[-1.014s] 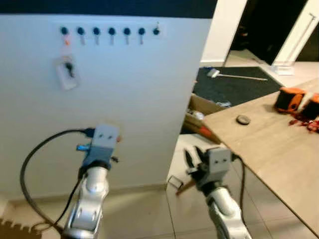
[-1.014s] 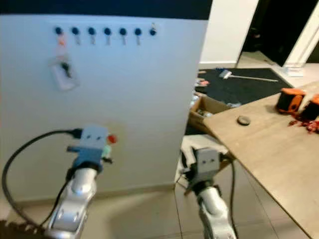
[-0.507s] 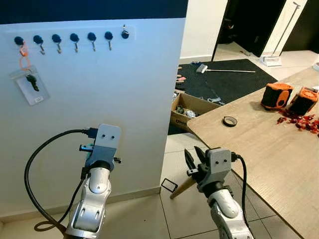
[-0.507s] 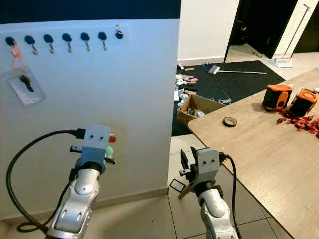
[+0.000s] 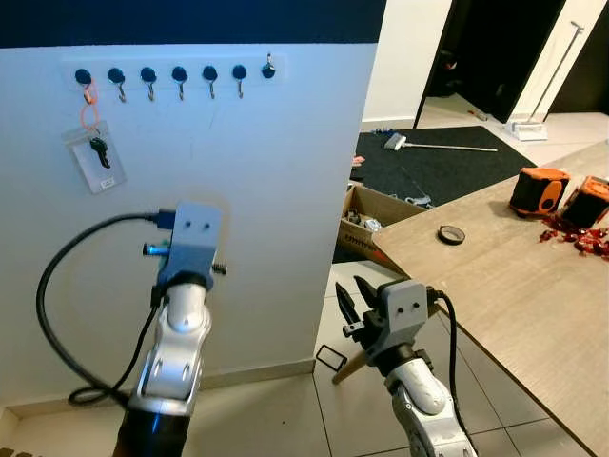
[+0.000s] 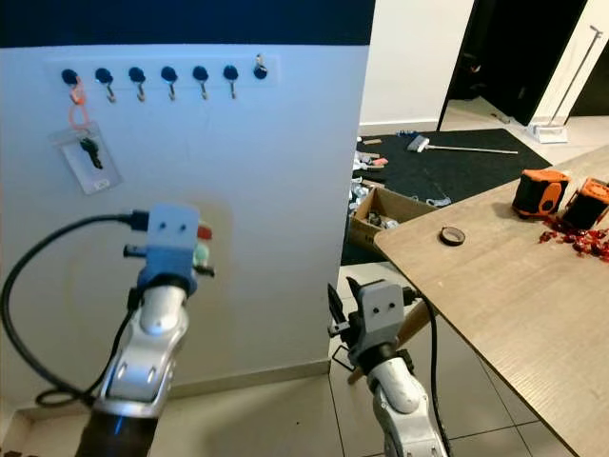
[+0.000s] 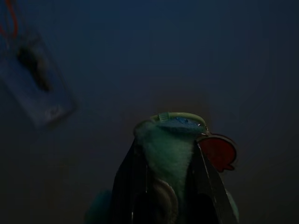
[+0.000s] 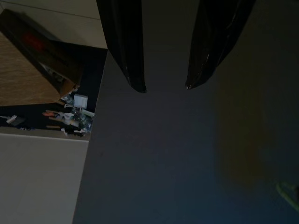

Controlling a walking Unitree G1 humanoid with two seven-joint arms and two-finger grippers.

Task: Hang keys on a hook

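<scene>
The left gripper [image 7: 168, 186] is raised toward the white wall [image 5: 285, 190], its jaws clenched on the keys [image 7: 170, 149]: a fuzzy green fob with a red tag [image 7: 217, 151] hanging beside it and a pale green loop on top. From the head view the fob just peeps out beside the wrist block, well below the hooks [image 5: 181, 81] and a little to the right of the bagged key [image 5: 98, 157] that hangs on the leftmost peg by an orange loop.

The right gripper [image 5: 354, 303] sits low near the corner of the surface [image 5: 514, 276], jaws released and holding nothing.

The step in hand looks like the lift up to the row. I would say the arm needs to rise a good way and pick one of the free hooks, away from the bagged key so the two don't tangle. The loop is what must go over the prong, so it should be led in above the hook's tip and then lowered, not pushed flat at the wall. The jaws should stay tight until the loop is seated. The risk is that the fob's bulk hides the loop from the wrist camera, which is dim already. The hooks are small, so a slow approach would help.
</scene>
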